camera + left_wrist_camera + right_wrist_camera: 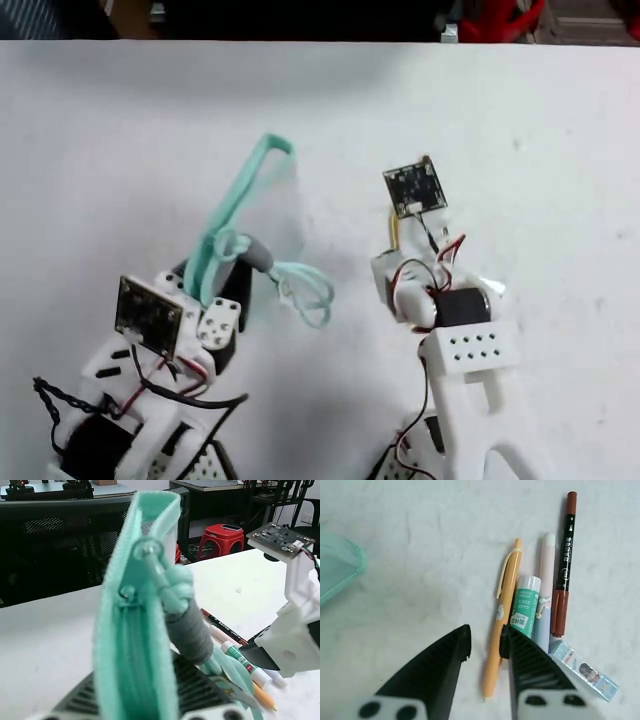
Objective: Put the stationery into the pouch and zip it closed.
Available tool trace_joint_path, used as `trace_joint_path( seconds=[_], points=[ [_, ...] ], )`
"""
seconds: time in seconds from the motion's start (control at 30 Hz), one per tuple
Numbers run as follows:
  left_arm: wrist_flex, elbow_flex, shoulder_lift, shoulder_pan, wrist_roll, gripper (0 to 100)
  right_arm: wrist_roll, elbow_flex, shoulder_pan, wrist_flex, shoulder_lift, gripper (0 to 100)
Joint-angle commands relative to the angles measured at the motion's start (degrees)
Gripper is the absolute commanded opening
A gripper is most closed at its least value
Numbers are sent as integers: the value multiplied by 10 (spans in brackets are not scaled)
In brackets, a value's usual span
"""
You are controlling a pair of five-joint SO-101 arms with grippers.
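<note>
- The left end effector [210, 282] clamps the mint pouch [135, 645] upright.
- The right end effector [486, 639] is narrowly open, with the orange pen [503, 607] just beside one tip.
- White bench [410, 555] below it; red stool [225, 536] far beyond.

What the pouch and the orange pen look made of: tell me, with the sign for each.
pouch: soft mint fabric, matte; woven zipper tape and stitched seams show.
orange pen: probably hard plastic, smooth with a slight sheen; its clip looks moulded.
</note>
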Motion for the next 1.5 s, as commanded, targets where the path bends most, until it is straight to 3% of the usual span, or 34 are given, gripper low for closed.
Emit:
trace_joint_path(
  seconds=[0.0,0.13,0.3,0.47,0.63,1.13,1.37,1.47],
  points=[
    [1,-4,4,7,1,23,-4,-14,3,1,-15,56],
    [1,-4,4,7,1,23,-4,-13,3,0,-15,149],
    [1,-4,4,7,1,23,-4,-13,3,0,-15,6],
    [1,-4,4,7,1,23,-4,-13,3,0,-15,94],
    [1,-4,4,7,1,23,-4,-13,2,0,-15,12],
    [1,-4,4,7,1,23,-33,-17,4,4,-15,43],
    [1,-4,4,7,1,23,-45,-17,4,12,-15,208],
    [1,-4,4,7,1,23,-44,-17,4,12,-15,233]
  ],
)
